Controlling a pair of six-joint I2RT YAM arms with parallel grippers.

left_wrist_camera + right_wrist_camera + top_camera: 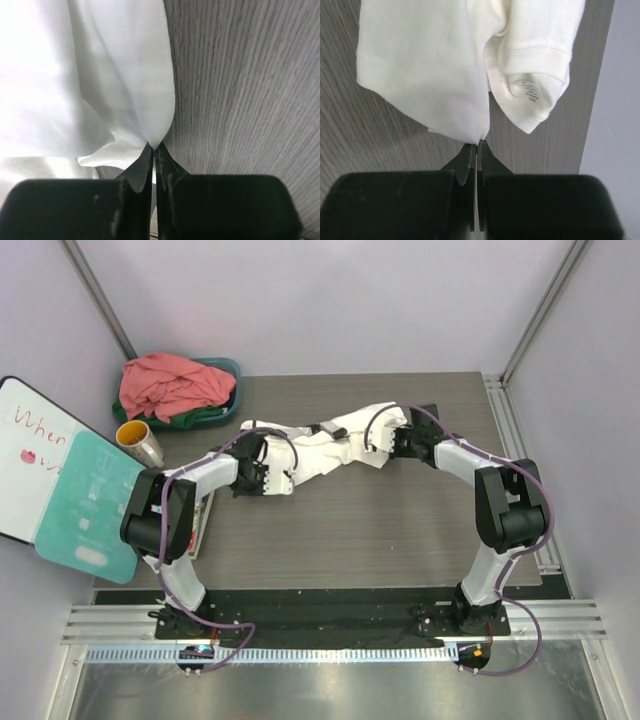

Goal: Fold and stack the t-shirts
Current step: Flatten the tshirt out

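Observation:
A white t-shirt [330, 448] lies crumpled and stretched across the middle of the table, a small black mark [322, 428] on its top. My left gripper [266, 478] is shut on the shirt's left end; the left wrist view shows a point of white cloth [120, 85] pinched at its fingertips [154, 146]. My right gripper [392, 445] is shut on the right end, where the white cloth [425, 65] tapers into its closed tips [479, 143]. Beside that hangs a sleeve with a printed label [530, 91]. A salmon-pink t-shirt [170, 385] lies heaped over a dark green one [205, 418].
The two spare shirts sit in a teal basin [232, 370] at the back left corner. A silver metal cup [140, 443] stands near it, beside a whiteboard [30, 455] and a teal panel [85, 505]. The table's right edge [520, 470] runs close to my right arm.

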